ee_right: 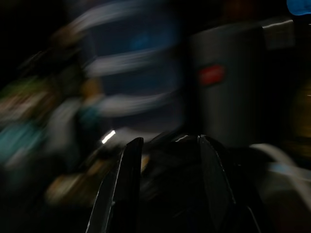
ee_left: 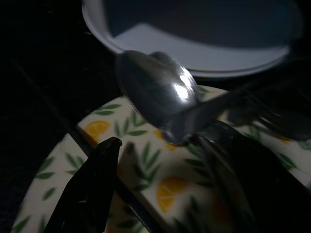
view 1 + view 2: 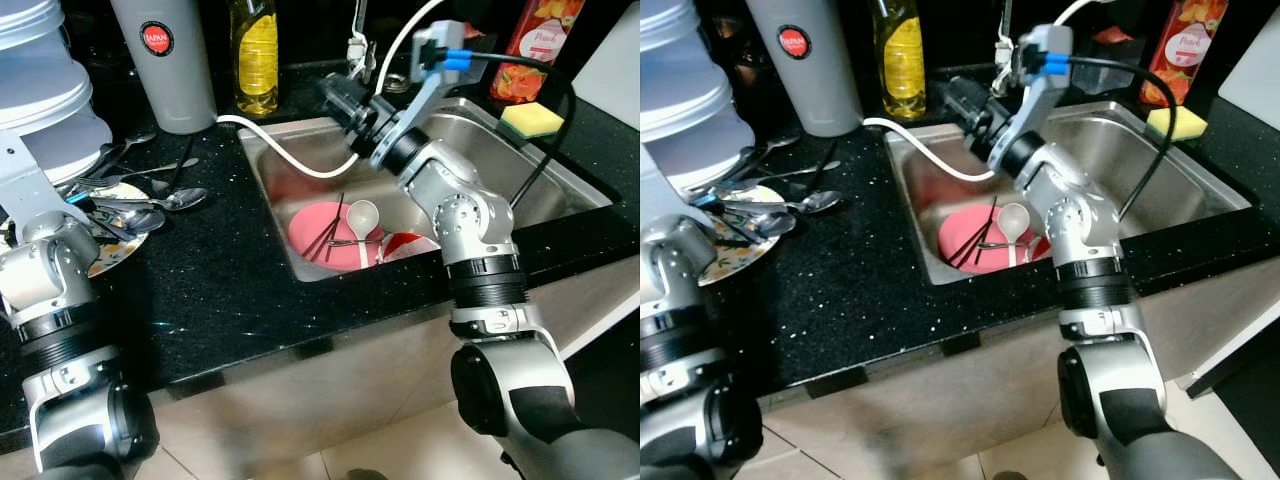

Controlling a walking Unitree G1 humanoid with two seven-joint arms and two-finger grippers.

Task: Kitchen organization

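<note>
right wrist view: motion-blurred | stacked bowls [image 3: 40, 90]: cut off by edge

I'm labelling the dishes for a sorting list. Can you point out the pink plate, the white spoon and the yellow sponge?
pink plate [image 3: 308, 232]: left eye view, bare left part of its face, in the sink.
white spoon [image 3: 362, 213]: left eye view, its bowl, over the plate.
yellow sponge [image 3: 532, 119]: left eye view, top face, at the sink's far right corner.
</note>
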